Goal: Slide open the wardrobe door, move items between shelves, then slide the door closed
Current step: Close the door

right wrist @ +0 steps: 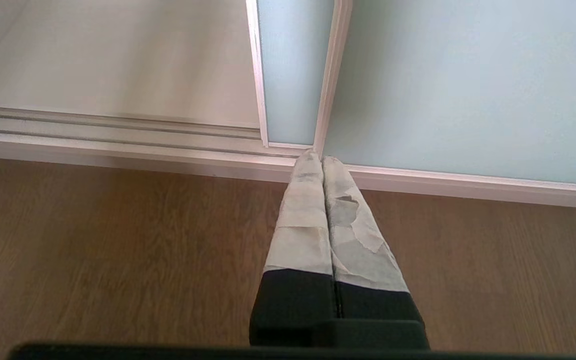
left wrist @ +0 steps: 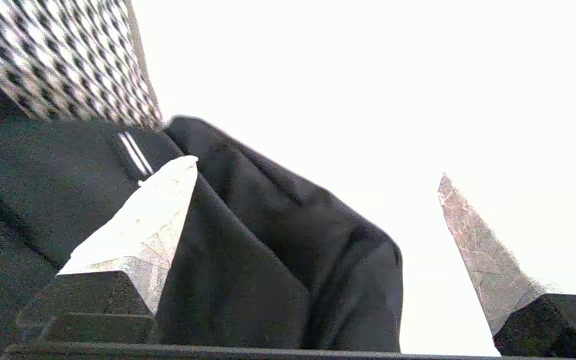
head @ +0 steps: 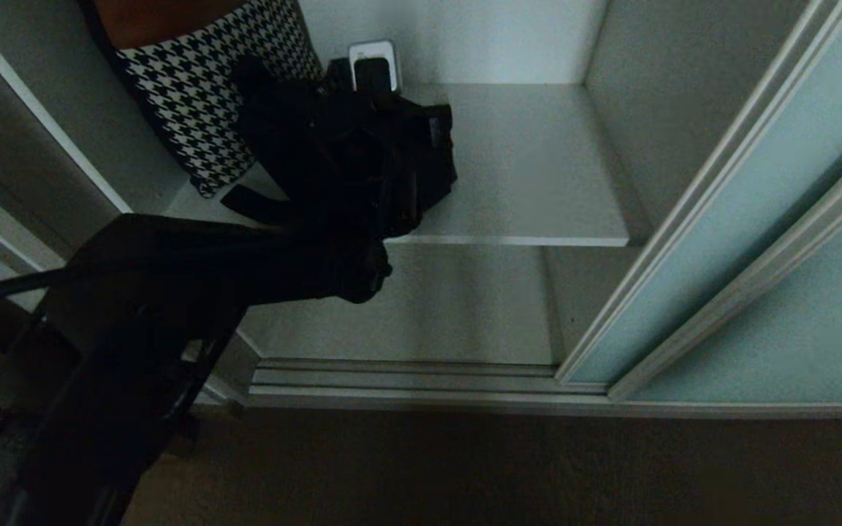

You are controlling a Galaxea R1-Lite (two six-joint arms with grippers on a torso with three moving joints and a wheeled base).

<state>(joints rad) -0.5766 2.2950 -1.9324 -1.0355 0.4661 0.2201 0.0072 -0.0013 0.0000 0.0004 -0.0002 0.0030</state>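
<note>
- The sliding wardrobe door (head: 750, 219) stands pushed to the right, leaving the left part of the wardrobe open; its frosted pale panel fills the right of the scene, and its foot sits in the floor track (head: 399, 376).
- Two shelves show in the opening: the upper shelf (head: 538, 168) farther back, and the lower shelf (head: 457, 307) nearer and below it.
- A houndstooth bag (head: 202, 102) leans at the far left of the upper shelf, touching the black one.
- The black bag (head: 428, 161) lies on the upper shelf, left of its middle, near the front edge, slumped and soft.
- The left gripper (left wrist: 318, 200) reaches into the wardrobe over that bag with its jaws spread wide; one finger (left wrist: 148, 225) lies against the fabric while the other stands clear of it, so nothing is gripped yet.
- The right gripper (right wrist: 320, 165) hangs low outside, over the wood floor (right wrist: 118, 240) by the foot of the door, jaws pressed together and empty.
- Risks, as I judge them: the fabric is limp, so closing on a loose fold could let the bag sag and slip as it is lifted off the shelf.
- The strap cannot be made out; if it trails it might catch the shelf edge or drag the houndstooth bag along.
- Anything left hanging over the track would jam the door when it slides shut.
</note>
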